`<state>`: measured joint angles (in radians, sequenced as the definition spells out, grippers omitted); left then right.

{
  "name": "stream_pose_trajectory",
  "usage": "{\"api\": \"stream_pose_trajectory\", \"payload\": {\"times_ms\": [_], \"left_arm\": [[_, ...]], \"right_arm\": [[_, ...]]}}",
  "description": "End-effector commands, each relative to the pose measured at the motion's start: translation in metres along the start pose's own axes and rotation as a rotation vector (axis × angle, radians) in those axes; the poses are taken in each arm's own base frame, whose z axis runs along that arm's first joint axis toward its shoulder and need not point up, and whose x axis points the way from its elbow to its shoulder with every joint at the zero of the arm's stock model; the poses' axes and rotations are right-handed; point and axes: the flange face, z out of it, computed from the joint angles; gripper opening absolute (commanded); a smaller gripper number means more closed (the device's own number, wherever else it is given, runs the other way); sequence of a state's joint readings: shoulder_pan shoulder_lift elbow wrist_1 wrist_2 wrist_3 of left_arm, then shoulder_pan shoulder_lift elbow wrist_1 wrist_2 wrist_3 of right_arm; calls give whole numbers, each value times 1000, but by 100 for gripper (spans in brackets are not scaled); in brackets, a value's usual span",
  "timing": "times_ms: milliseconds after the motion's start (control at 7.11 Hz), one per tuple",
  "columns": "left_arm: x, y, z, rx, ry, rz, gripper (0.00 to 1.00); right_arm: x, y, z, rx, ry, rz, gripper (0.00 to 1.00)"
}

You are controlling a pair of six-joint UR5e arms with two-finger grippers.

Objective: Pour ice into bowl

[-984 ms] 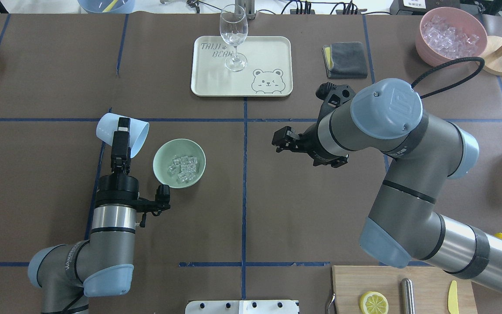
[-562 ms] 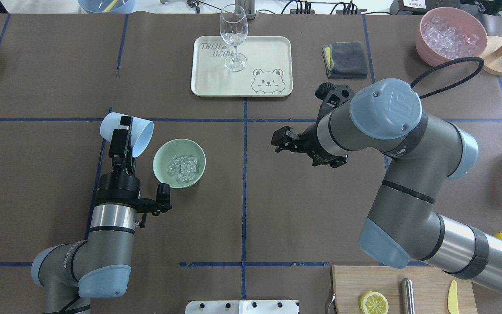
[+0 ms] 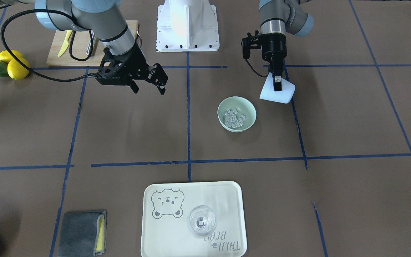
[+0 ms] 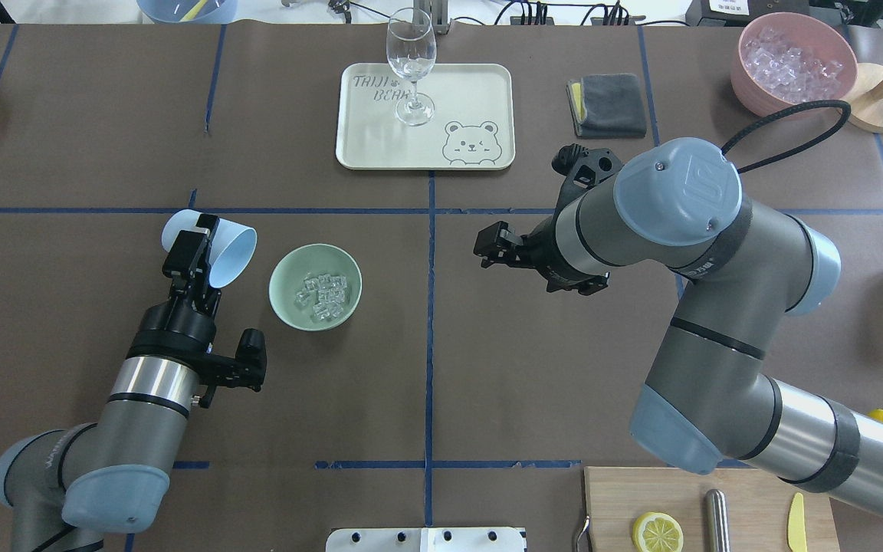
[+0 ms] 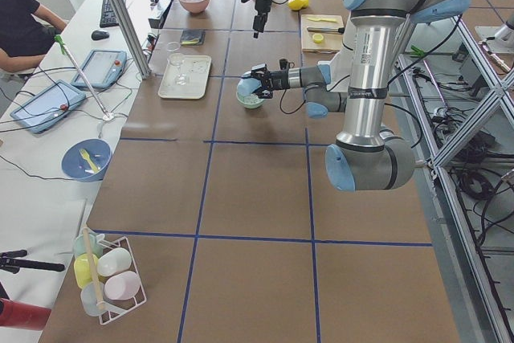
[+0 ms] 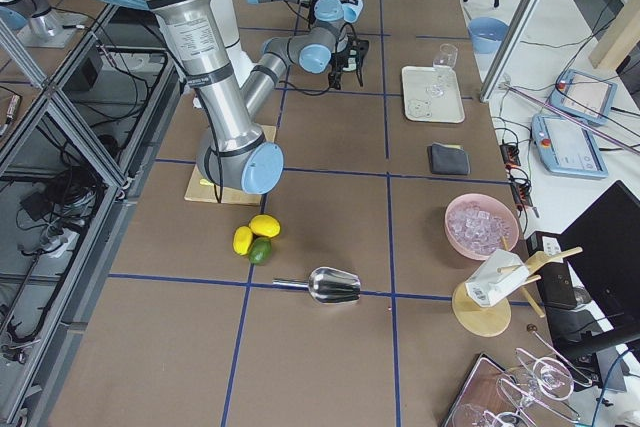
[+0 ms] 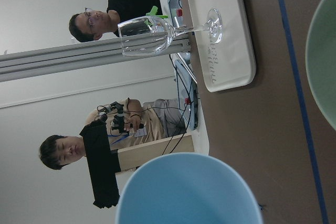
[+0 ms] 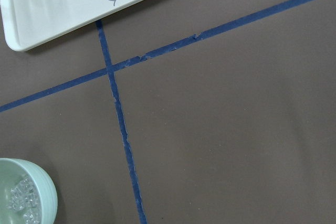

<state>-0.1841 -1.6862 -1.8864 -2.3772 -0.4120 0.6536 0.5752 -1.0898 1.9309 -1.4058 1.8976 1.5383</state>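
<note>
Sitting upright, bowl (image 4: 284, 282) holds ice (image 4: 322, 295); cup (image 4: 231, 247) seemingly tips toward it.

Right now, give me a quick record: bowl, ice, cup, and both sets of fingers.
bowl: upright
ice: heaped inside the bowl
cup: tilted, mouth toward the bowl, beside it and not touching; no ice visible inside
left fingers: shut on the cup
right fingers: open, empty, on the bowl's other side
</note>
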Motion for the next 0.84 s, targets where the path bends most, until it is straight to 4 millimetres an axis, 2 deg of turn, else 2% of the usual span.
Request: {"api": "stream_pose_trajectory", "payload": {"times_ms": [0, 141, 281, 422, 703], "left_arm": [[-6, 44, -8, 37, 68, -6, 0], [3, 79, -13, 58, 95, -108, 0], [11, 117, -17, 72, 132, -284, 0], [13, 141, -20, 76, 156, -445, 0], [23, 174, -15, 20, 219, -700, 0]], "right_arm": [[-1, 2, 1, -1, 0, 0, 100], [-1, 2, 1, -2, 0, -1, 100], [-1, 3, 1, -4, 1, -1, 100], [-1, 5, 2, -6, 1, 5, 100], [-3, 10, 4, -8, 0, 15, 100]]}}
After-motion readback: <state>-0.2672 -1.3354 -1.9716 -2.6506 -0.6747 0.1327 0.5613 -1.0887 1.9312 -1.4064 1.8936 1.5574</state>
